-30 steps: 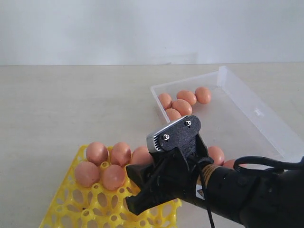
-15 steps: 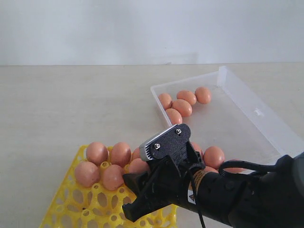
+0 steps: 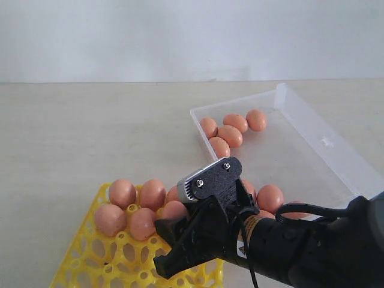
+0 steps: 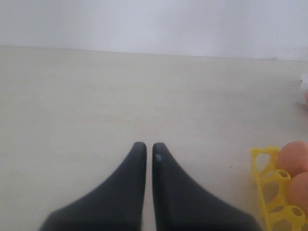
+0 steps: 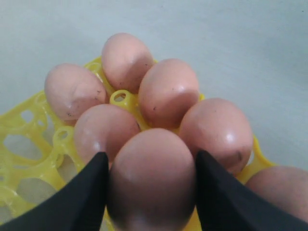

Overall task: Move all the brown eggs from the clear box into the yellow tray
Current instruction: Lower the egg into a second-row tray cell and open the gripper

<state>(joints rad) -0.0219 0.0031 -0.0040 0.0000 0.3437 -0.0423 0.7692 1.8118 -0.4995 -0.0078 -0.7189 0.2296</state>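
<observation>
Likely light, smooth and brittle, the brown egg point(image 5: 147, 192) sits clasped across its broad middle by the right gripper point(image 5: 150, 161) over the yellow tray point(image 3: 90, 261), just nearer than the seated eggs point(image 3: 138, 207); more eggs point(image 3: 231, 135) lie in the clear box point(image 3: 336, 156), the left gripper point(image 4: 149, 149) clenched empty.

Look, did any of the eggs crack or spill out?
Nothing looks broken or spilled. The brown eggs sit whole in the yellow tray, others lie loose in the clear box, and the right gripper grips one egg. Some shells have small dark specks, that's all.
</observation>
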